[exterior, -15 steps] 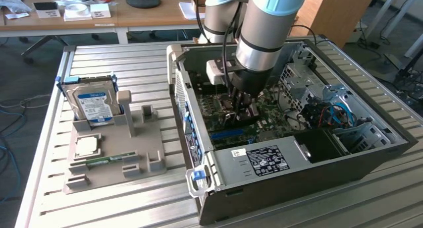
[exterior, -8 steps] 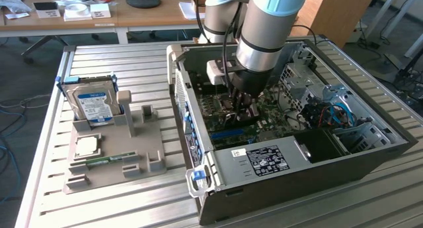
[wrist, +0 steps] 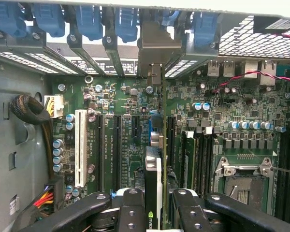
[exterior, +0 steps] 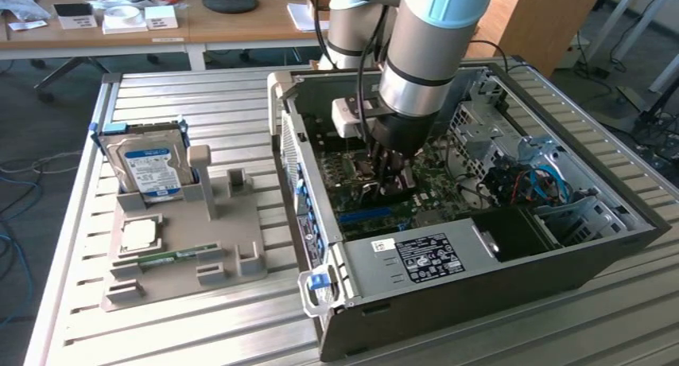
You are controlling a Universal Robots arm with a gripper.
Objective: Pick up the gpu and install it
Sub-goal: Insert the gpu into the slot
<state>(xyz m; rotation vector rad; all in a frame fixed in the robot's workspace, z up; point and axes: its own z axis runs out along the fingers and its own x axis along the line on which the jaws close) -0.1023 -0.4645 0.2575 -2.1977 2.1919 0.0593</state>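
The gpu [wrist: 153,169] stands on edge over the green motherboard [wrist: 125,101] inside the open computer case [exterior: 456,255]. My gripper [wrist: 153,215] is shut on its near end, one black finger [wrist: 130,208] on each side. The card's grey metal bracket [wrist: 152,48] reaches up to the rear slot openings. In the exterior view my gripper [exterior: 382,183] is lowered deep into the case, with the dark card [exterior: 387,197] below it against the board. Whether the card's edge sits in a slot I cannot tell.
A white expansion slot [wrist: 80,145] and black slots [wrist: 117,150] lie beside the card. Blue latches [wrist: 87,21] line the case's rear wall, and an empty processor socket [wrist: 241,179] lies close by. Outside the case, a grey holder [exterior: 191,255] carries a hard drive [exterior: 151,163] and a green RAM stick [exterior: 170,258].
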